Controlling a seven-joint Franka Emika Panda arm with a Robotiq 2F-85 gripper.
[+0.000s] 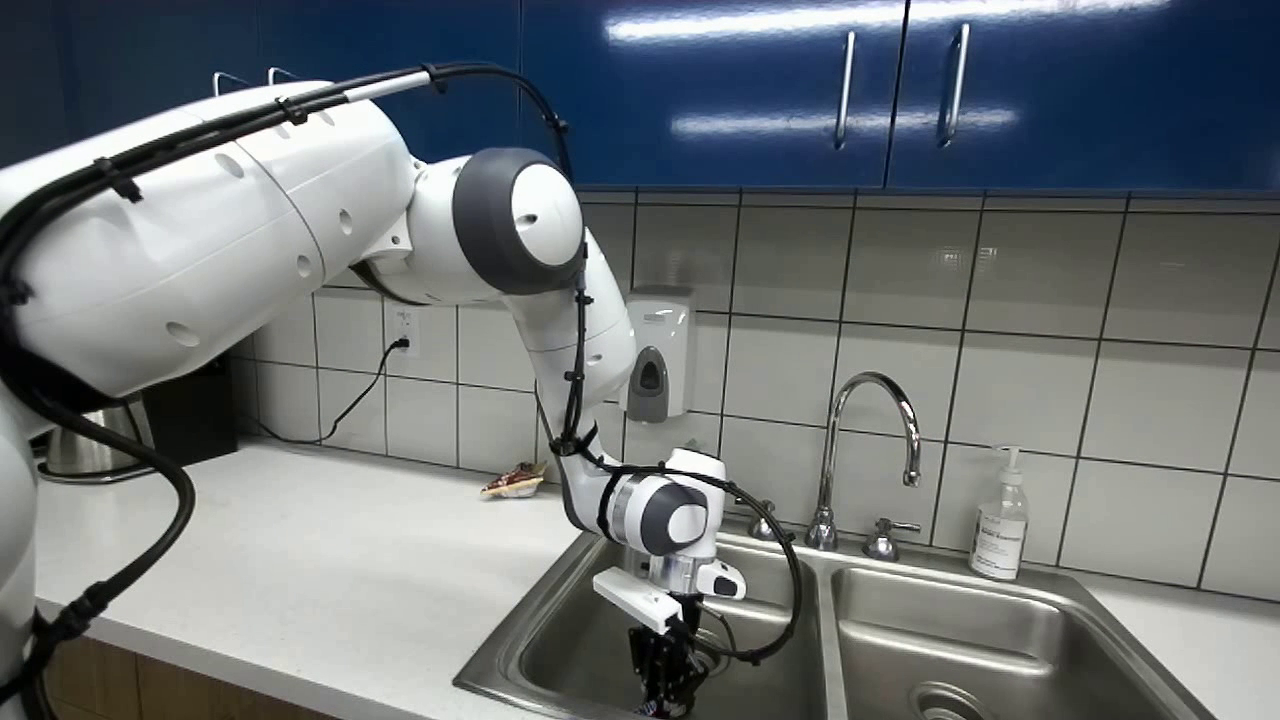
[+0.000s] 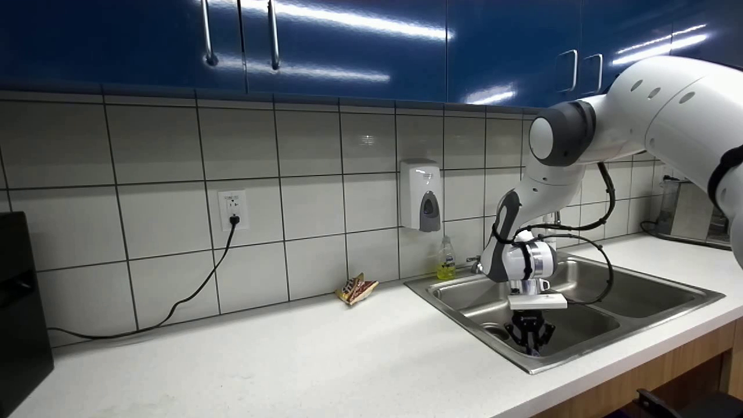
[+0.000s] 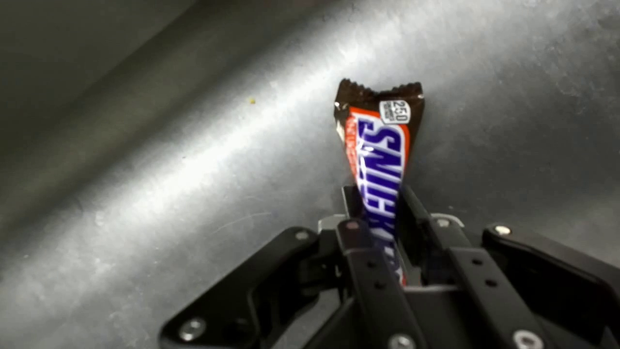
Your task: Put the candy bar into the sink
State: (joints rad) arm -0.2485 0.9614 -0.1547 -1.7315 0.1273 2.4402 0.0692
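Kitchen counter [image 1: 300, 550] before me | Black gripper [image 3: 382, 203] clamps brown-wrapped candy bar [image 3: 380, 155], 1 end jutting out | Bar is inside left bowl [image 1: 570, 630] of 2-bowl steel sink [image 1: 830, 640] | Chrome tap [image 1: 828, 470] stands behind

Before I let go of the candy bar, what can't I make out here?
The candy bar: near end hidden by the gripper in the wrist view.
Whether it touches the sink: too small in both exterior views, unclear in the wrist view.
The sink's front edge: mostly cut off by an exterior view's bottom edge.
The drain: partly behind the gripper in an exterior view.
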